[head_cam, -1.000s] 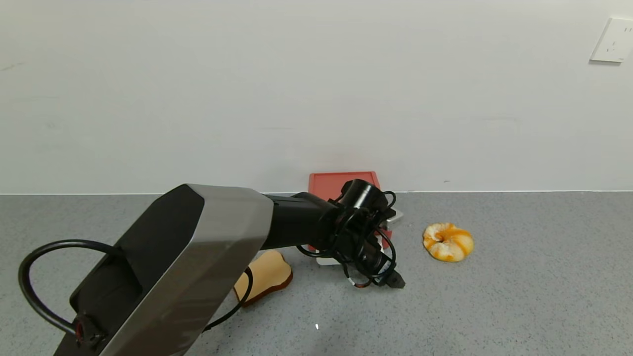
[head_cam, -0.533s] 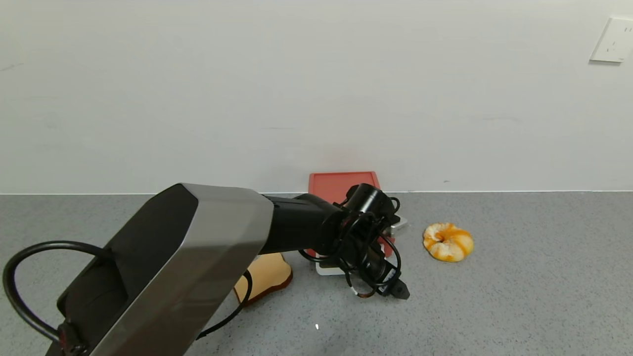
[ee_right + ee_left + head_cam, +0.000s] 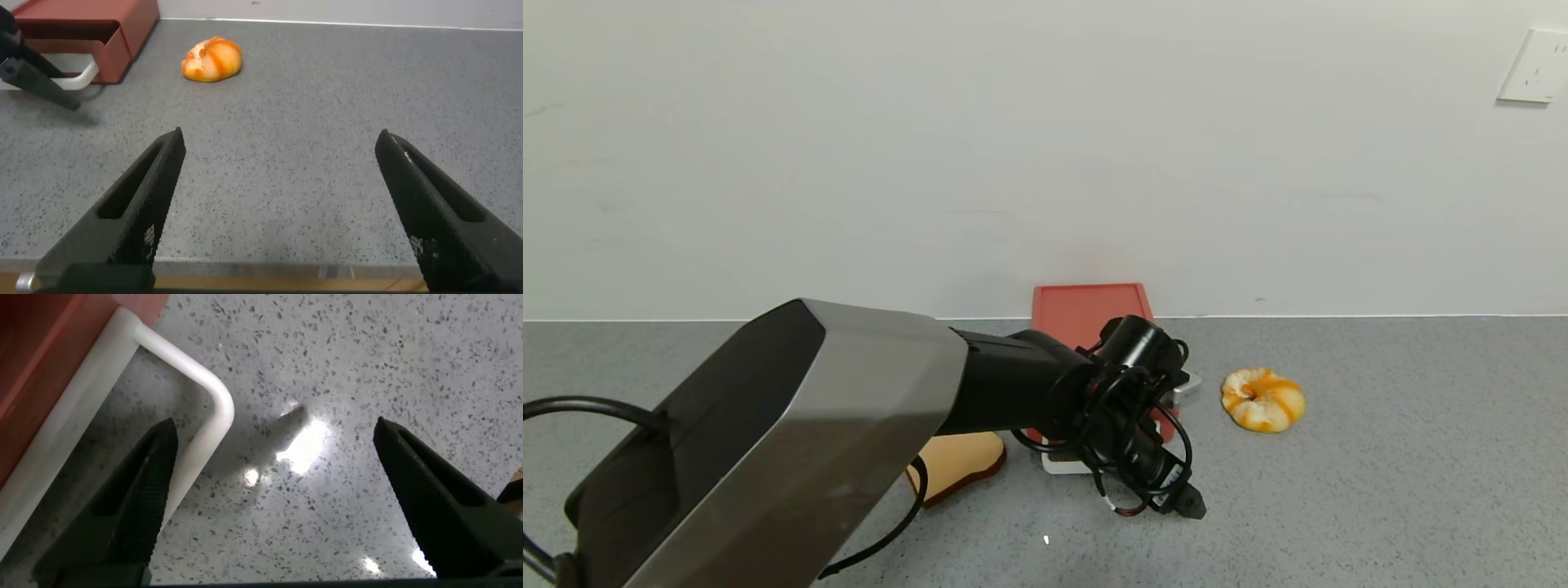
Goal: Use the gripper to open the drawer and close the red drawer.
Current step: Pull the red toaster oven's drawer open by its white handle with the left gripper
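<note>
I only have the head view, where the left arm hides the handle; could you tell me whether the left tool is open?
Observer: Yes. The left wrist view shows the left tool open, its fingers wide apart.
Operator: Is the handle gripped?
Observer: No. The white handle has its corner just inside one finger, and nothing is pinching it.
Operator: And the right tool?
Observer: The right tool is open too, over the table, well apart from the drawer.

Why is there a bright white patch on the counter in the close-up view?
Left wrist view: glare on the speckled counter, between the open left gripper fingers, beside the drawer's white handle. Head view: even light, soft shadows under the arm.
</note>
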Robot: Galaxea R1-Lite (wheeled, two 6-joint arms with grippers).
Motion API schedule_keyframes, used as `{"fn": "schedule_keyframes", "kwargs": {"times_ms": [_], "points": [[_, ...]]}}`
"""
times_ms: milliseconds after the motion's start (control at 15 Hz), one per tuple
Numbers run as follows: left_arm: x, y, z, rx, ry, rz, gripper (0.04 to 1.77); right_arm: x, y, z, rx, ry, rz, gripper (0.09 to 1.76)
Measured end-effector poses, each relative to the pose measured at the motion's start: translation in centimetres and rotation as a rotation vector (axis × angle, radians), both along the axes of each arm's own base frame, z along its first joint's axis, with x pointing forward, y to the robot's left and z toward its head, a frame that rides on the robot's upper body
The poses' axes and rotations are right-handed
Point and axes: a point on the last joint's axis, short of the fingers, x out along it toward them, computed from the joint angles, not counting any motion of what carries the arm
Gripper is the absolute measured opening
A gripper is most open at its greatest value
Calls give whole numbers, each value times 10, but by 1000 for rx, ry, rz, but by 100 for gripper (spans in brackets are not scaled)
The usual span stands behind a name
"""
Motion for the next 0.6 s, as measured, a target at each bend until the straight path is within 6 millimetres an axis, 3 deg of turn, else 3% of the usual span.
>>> {"fn": "schedule_keyframes", "kwargs": {"times_ms": [600], "points": [[-22, -1, 1, 11, 50, 18, 172, 0, 0, 0, 0, 0, 0, 171]]}}
